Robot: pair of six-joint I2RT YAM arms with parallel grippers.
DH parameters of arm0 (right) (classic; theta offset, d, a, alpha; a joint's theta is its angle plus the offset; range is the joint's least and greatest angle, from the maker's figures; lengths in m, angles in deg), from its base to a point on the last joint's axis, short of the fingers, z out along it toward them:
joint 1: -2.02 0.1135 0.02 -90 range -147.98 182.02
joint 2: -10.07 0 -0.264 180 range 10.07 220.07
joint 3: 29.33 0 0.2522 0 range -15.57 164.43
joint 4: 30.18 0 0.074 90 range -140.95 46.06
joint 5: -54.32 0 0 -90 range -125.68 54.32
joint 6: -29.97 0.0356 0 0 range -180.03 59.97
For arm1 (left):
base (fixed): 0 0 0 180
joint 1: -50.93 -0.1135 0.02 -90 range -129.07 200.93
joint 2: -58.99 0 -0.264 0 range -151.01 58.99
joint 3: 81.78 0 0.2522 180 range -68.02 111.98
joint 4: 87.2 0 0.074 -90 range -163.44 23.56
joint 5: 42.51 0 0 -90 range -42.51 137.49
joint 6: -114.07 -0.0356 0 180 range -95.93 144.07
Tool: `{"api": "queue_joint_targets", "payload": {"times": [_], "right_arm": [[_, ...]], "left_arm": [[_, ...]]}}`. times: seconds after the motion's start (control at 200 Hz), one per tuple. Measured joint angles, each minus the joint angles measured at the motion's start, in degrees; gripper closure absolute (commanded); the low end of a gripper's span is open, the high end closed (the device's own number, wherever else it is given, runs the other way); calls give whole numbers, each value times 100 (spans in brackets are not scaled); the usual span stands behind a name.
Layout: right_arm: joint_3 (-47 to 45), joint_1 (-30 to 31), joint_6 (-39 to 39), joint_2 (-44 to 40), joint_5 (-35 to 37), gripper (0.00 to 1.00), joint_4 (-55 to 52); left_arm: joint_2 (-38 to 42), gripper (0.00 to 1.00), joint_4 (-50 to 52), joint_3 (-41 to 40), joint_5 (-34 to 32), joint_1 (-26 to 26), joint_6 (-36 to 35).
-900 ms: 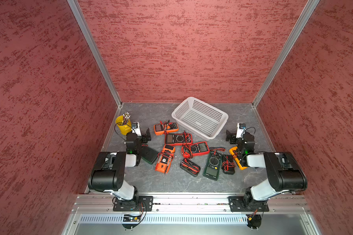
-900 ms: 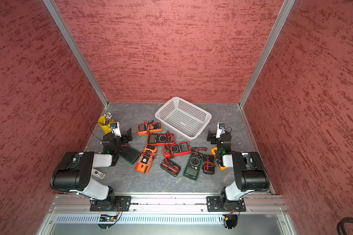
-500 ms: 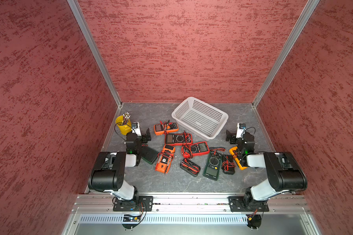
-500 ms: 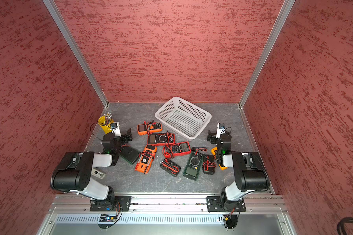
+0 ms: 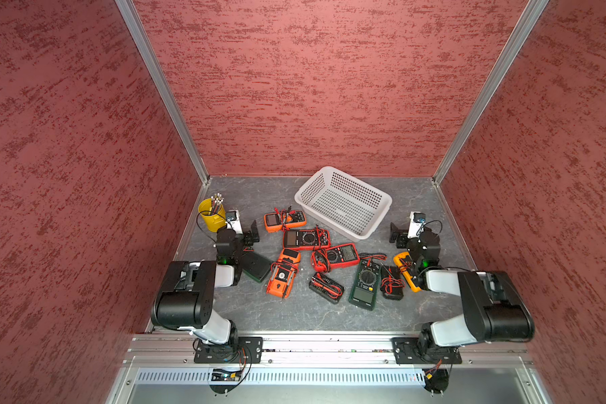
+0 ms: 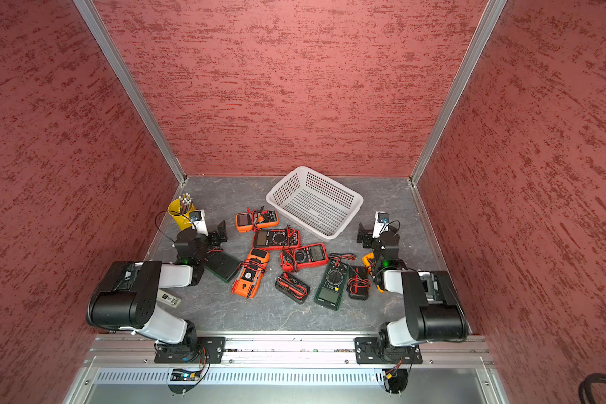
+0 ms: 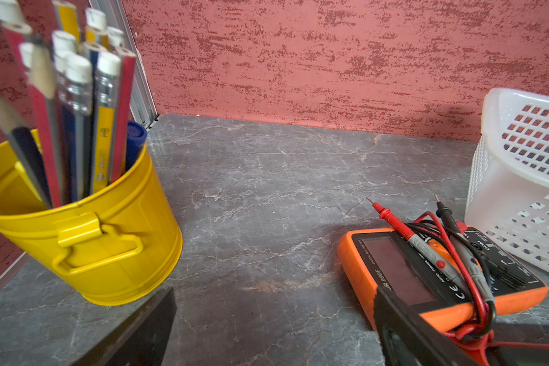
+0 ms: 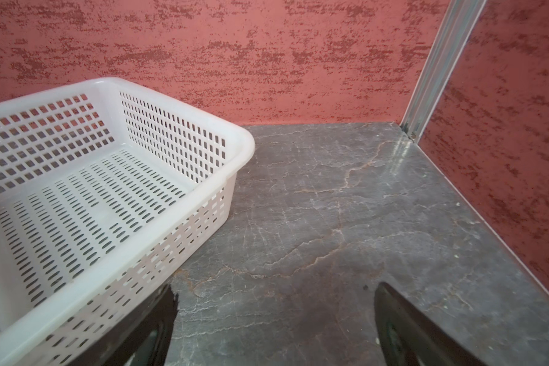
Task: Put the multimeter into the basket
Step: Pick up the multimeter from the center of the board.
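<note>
Both arms are holding their grippers above the tabletop. The left gripper (image 7: 273, 294) and the right gripper (image 8: 276, 286) are holding their jaws wide apart, and neither is clasping anything. The orange multimeter (image 5: 285, 221), one of several, is lying face up just beside the basket (image 5: 312, 187). The basket is standing near the back edge, toward the back right corner, and nothing is lying inside it. Whether the two are touching cannot be told.

The meter's long axis is running roughly parallel to the back edge. Its screen end is pointing toward the left edge and the yellow cup (image 5: 211, 219), its socket end toward the basket. Red and black test leads (image 7: 469, 279) are lying looped over its face, with the probe tips pointing toward the back edge.

The case is probably stiff and moderately heavy, and its rubbery surround should be offering good friction. The jaws should be closing across the short width, on the orange flanks near mid-length. The loose leads may be trailing or snagging on the basket rim.
</note>
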Motion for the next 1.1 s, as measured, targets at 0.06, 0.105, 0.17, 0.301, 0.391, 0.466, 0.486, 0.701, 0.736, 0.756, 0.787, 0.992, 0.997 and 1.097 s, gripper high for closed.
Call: {"api": "queue_joint_targets", "payload": {"times": [0.06,0.105,0.17,0.301,0.391,0.466,0.486,0.701,0.736,0.756,0.787,0.992,0.997,1.097], "right_arm": [[9,0,55,-463,118,1,-323],[26,0,127,-850,199,1,-627],[120,0,238,-1390,306,1,-1193],[557,0,627,-2284,564,1,-2669],[953,0,1043,-2782,748,1,-3836],[1274,0,1388,-3027,791,1,-4745],[1351,0,1488,-3060,791,1,-4992],[1665,0,2396,-2940,688,1,-7219],[1663,0,2509,-2855,636,1,-7525],[1663,0,2553,-2813,610,1,-7665],[1661,0,2629,-2739,546,1,-7890],[1633,0,2889,-2363,227,1,-8695],[1633,0,2889,-2356,223,1,-8701],[1631,0,2955,-1989,118,1,-8780]], "left_arm": [[264,0,404,46,-28,0,20],[457,0,658,125,-52,0,39],[726,0,964,260,-81,0,66],[1298,0,1436,326,-127,7,114],[1703,0,1899,352,-212,74,168],[2046,0,2258,376,-326,236,192],[2155,0,2361,382,-361,313,195],[3088,0,3202,529,-748,1292,271],[3176,0,3316,570,-787,1419,299],[3220,0,3383,597,-811,1488,310],[3272,0,3493,645,-841,1567,343],[3379,0,4013,774,-911,1672,629],[3379,0,4022,774,-914,1672,638],[3379,0,4199,774,-914,1676,710]]}}
